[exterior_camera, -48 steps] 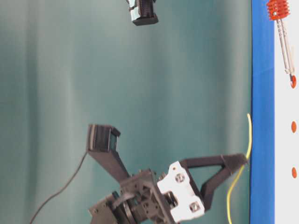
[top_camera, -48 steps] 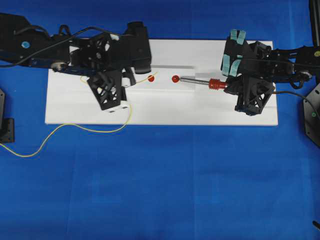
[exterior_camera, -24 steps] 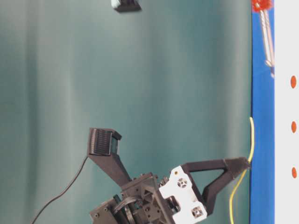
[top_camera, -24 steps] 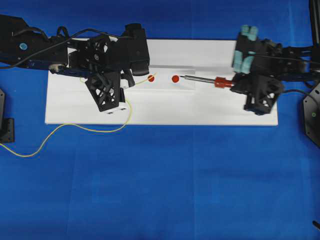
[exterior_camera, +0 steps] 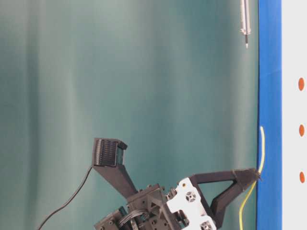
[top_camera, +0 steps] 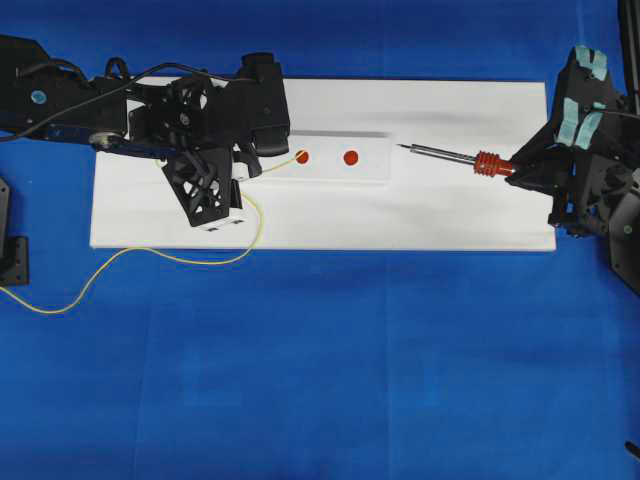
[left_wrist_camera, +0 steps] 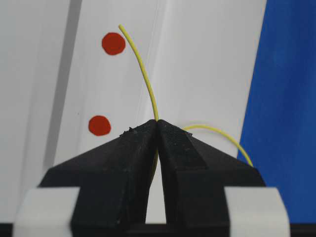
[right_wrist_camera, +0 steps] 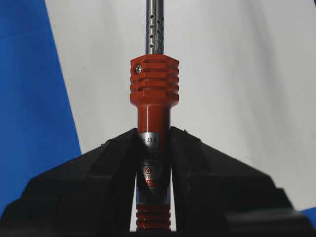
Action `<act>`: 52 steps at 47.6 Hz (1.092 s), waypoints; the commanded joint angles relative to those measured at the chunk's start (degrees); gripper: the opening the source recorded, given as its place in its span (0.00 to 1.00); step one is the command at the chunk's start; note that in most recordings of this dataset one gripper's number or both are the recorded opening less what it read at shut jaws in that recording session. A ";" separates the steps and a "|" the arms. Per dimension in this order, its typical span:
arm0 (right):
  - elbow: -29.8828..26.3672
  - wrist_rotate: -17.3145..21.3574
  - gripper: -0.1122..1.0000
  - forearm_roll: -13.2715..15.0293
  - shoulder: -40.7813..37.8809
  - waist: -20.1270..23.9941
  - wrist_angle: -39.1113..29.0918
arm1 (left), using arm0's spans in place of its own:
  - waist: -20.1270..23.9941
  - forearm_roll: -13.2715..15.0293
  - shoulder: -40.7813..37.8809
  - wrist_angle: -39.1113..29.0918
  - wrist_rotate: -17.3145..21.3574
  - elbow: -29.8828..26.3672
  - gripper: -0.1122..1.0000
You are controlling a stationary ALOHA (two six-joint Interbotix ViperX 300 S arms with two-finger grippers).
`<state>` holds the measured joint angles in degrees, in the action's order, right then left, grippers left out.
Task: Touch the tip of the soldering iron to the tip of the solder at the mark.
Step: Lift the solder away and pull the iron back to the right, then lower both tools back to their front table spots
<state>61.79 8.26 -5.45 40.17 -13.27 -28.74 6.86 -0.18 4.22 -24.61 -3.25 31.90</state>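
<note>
My left gripper (top_camera: 262, 170) is shut on the solder (top_camera: 180, 258), a thin yellow wire. In the left wrist view the solder (left_wrist_camera: 144, 71) curves up from my closed fingertips (left_wrist_camera: 158, 122), and its free end lies just beside the farther red mark (left_wrist_camera: 113, 43). A second red mark (top_camera: 351, 158) sits to the right. My right gripper (right_wrist_camera: 154, 134) is shut on the red-and-silver handle of the soldering iron (top_camera: 450, 155), below its ribbed collar (right_wrist_camera: 153, 81). The iron's tip (top_camera: 400, 146) points left, well short of the marks and raised off the board (exterior_camera: 246, 40).
The white board (top_camera: 450, 215) lies on a blue cloth (top_camera: 350, 380), with the marks on a slightly raised strip. Slack solder loops over the board's front edge and off to the left (top_camera: 40, 305). Black mounts stand at the left (top_camera: 10, 255) and right (top_camera: 625, 230) edges.
My right arm pulled back to the right and lifted the iron, whose tip left the right mark. The left gripper shifted slightly left, with the solder end staying by the left mark.
</note>
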 commanded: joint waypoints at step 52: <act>-2.20 2.90 0.16 -4.22 -26.98 35.24 34.89 | -31.64 0.00 -5.01 31.46 -16.52 13.89 0.13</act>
<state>61.52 11.07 -9.14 16.96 20.39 2.20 -24.17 -0.09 0.62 5.36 -19.69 46.32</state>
